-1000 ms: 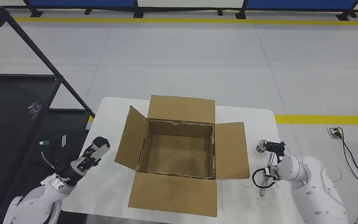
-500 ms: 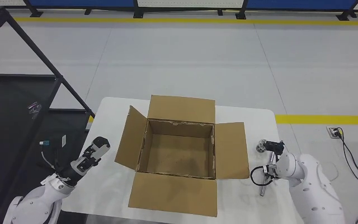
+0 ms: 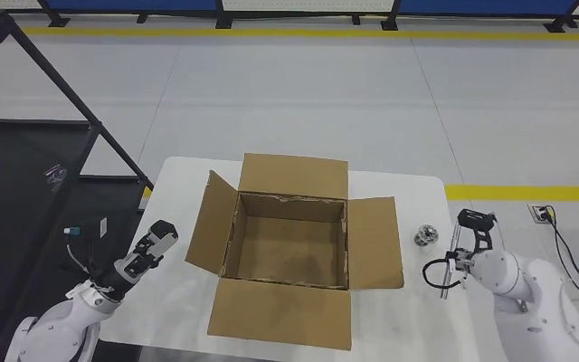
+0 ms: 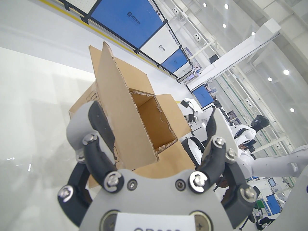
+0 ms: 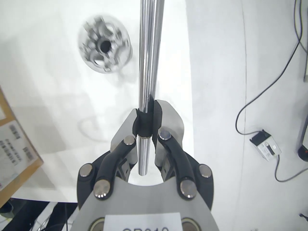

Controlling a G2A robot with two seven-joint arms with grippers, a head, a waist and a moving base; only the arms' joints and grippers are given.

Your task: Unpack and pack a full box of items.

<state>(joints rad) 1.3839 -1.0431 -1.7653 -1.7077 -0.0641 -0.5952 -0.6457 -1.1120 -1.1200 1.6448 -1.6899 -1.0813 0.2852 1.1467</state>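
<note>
Cardboard first: a brown corrugated box (image 3: 289,249) sits open in the middle of the white worktop (image 3: 194,176), with all four flaps folded outward. The top view shows its plain brown floor. The flap on the robot's left slants upward, and the other three lie lower and flatter.

The right pincer (image 5: 146,121) is clamped on a polished steel rod (image 5: 150,37). Its black pads squeeze the shaft near one end, and a short stub sticks out behind them. The rod is held along the worktop's right edge, to the right of the box and well apart from it. I cannot tell whether its far end touches the surface.

A small round silver metal part (image 5: 105,46) with a hole through its middle lies on the worktop between the box's right flap and the rod. It is near both and touches neither. Its detail is blurred in the right wrist view.

The left pincer (image 4: 154,118) gapes wide with nothing between its fingers. It hangs near the worktop's left edge, just beside the raised left flap, and points toward the box — the box mouth shows beyond its tips in the left wrist view.
</note>
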